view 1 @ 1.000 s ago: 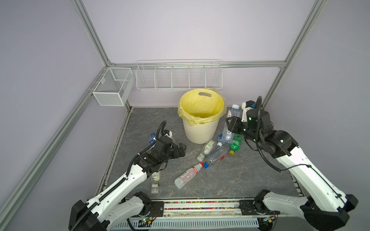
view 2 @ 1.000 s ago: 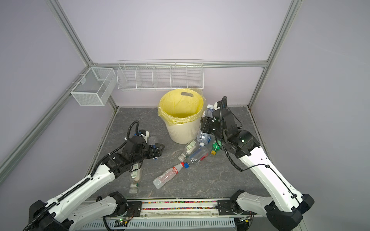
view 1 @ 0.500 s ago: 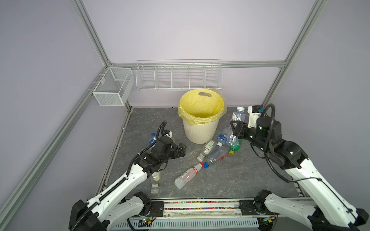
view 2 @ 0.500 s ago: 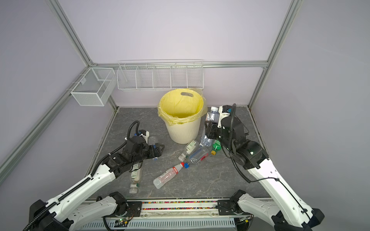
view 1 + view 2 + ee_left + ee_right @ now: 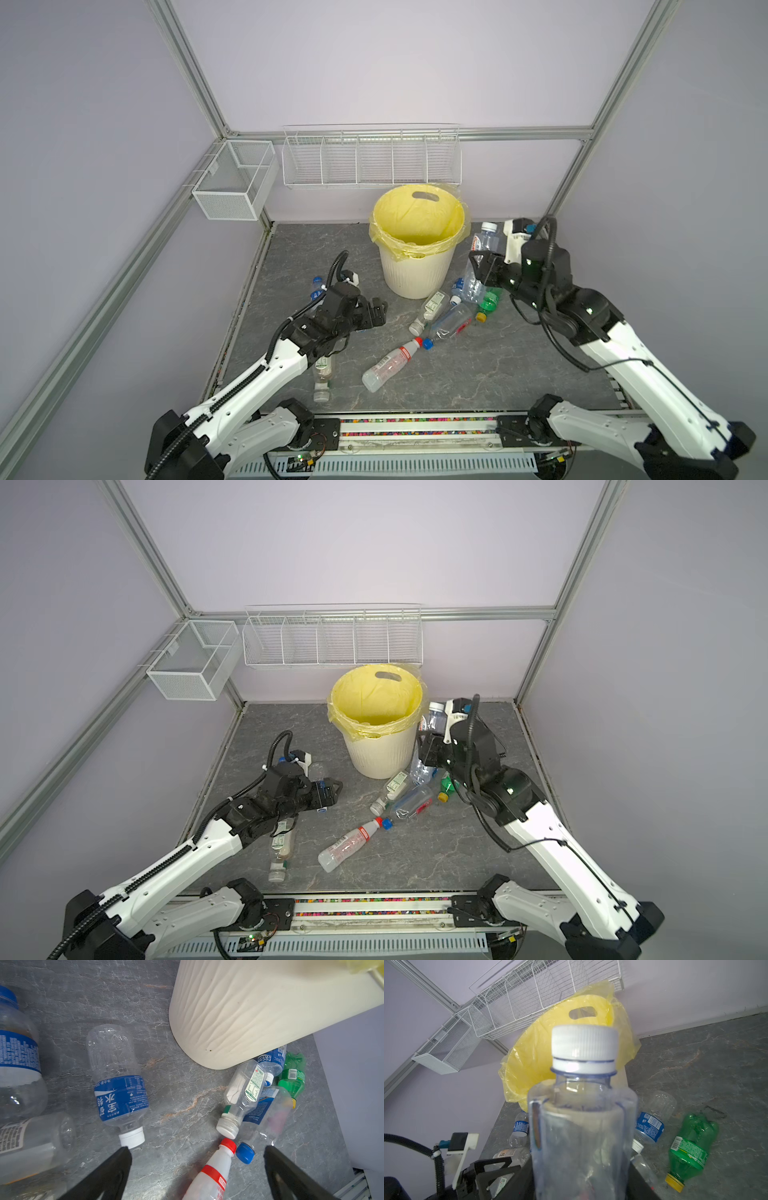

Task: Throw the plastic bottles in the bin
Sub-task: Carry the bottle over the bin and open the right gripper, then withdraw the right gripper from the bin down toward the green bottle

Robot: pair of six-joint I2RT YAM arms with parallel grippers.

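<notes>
bin (image 5: 415, 274), round cream-white ribbed plastic, lined with a translucent yellow bag (image 5: 417, 216), stands mouth-up at the far middle of the grey marbled tabletop (image 5: 478, 374).

right gripper (image 5: 482, 270): pinching the lower body of a clear plastic bottle with a white cap (image 5: 484, 240), cap up. the bottle sits just right of the bin, about level with the rim and not over the opening. reads as the carry step. the low grip leaves the neck free, so the bottle should fall clean once released. it must first go left over the mouth. the loose bag flap on that side could snag it.

left gripper (image 5: 196, 1150): fingers spread wide, nothing between them, hanging low over the near-left tabletop. looks posed for its own pick.
- clear bottle with a blue label (image 5: 120, 1093), on its side, white cap just beside one fingertip.
- red-capped bottle with a red-white label (image 5: 214, 1172), lying ahead between the fingers.

loose bottles huddle at the bin's near-right foot:
- clear bottle with a blue cap (image 5: 451, 322)
- green-white labelled bottle (image 5: 432, 305)
- green bottle with a yellow cap (image 5: 490, 300)

more lie under the left arm, partly hidden. most of the task is not yet done.
</notes>
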